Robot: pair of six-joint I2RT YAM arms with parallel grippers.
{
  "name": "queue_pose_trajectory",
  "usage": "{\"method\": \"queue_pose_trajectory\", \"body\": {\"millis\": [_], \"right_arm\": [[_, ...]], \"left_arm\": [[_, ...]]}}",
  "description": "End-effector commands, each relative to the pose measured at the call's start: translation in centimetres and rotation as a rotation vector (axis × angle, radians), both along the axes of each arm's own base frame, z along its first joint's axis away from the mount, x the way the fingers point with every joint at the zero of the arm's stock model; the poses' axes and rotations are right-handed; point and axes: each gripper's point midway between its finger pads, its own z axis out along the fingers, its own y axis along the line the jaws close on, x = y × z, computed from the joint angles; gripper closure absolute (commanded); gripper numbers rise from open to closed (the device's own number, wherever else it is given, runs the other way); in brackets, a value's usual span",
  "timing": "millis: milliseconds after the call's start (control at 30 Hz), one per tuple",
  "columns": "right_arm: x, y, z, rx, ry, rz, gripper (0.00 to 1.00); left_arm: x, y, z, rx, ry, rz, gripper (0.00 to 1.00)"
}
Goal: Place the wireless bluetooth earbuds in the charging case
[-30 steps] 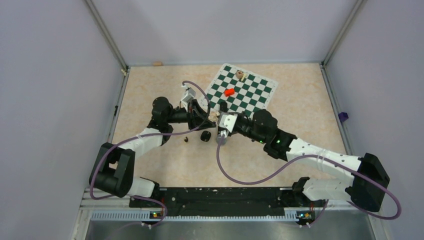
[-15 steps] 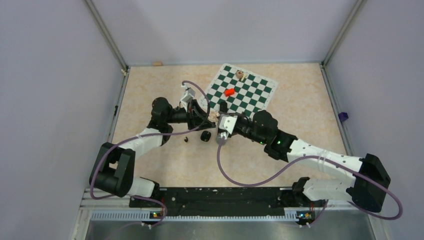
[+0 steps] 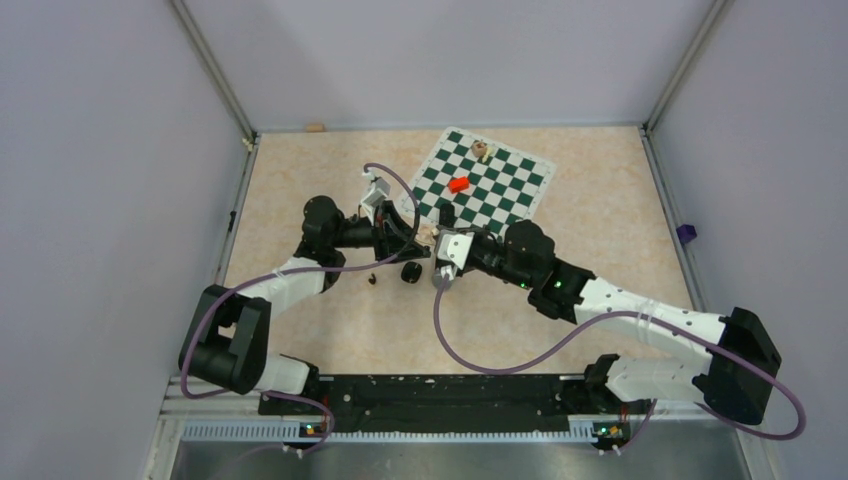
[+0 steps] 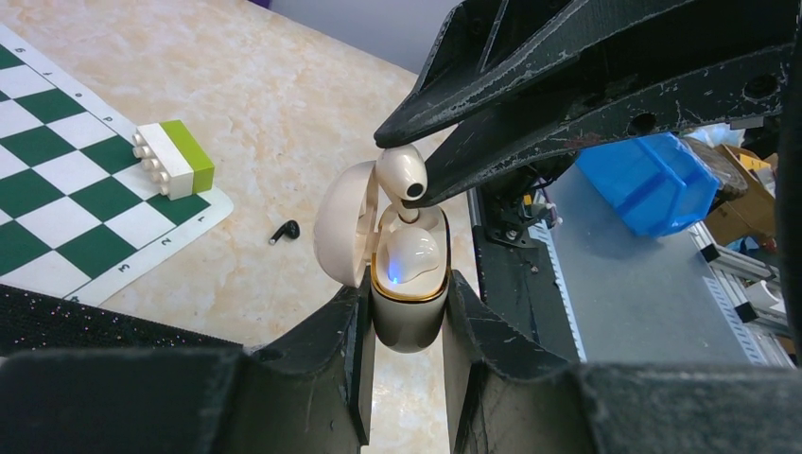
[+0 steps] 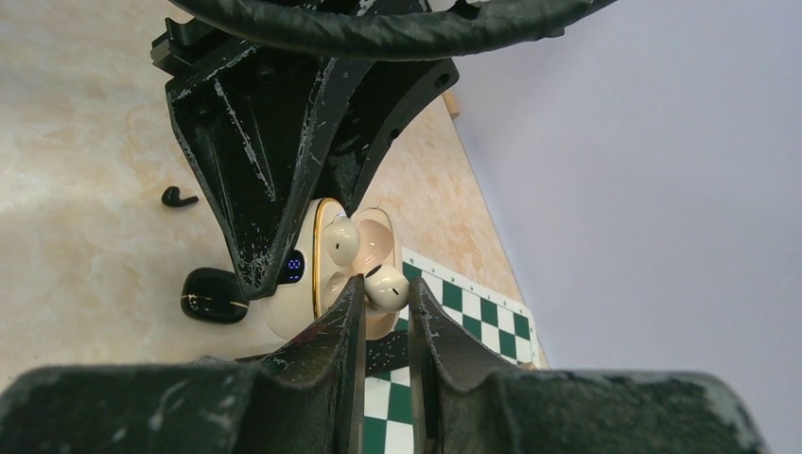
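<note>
Left gripper (image 4: 405, 288) clamped around open cream charging case (image 4: 407, 320) | right gripper (image 5: 383, 291) pinching off-white earbud (image 4: 402, 172) just above case's empty slot | second off-white earbud (image 4: 409, 255) seated inside case | black earbud (image 4: 284, 230) lying near case

Both jaws clamped, facing each other.

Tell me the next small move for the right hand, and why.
Probably ease the right hand straight down toward the charging case. It pinches an off-white earbud just above the case, which the left hand clamps with the lid swung back. A second earbud already sits inside, and the held one's stem seems to point into the space beside it.
</note>
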Motion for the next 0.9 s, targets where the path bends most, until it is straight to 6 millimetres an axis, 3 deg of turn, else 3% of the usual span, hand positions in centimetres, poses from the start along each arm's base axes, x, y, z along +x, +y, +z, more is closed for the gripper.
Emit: {"method": "queue_pose_trajectory", "body": {"millis": [0,333,867], "right_arm": [[0.3,-0.6,0.6,0.000,0.026,-0.035,0.86],[1.1,-1.2,1.5,0.033,0.012,-0.097,0.80],[0.3,-0.7,1.3,0.024,0.029,-0.045,0.77]], "left_arm": [[0.4,0.4,2.2,-0.041,-0.139,0.027,1.00],[0.4,0.4,2.3,-0.036,-0.159,0.033,1.00],[0.2,0.5,2.2,-0.027,-0.178,0.035,1.00]]}}
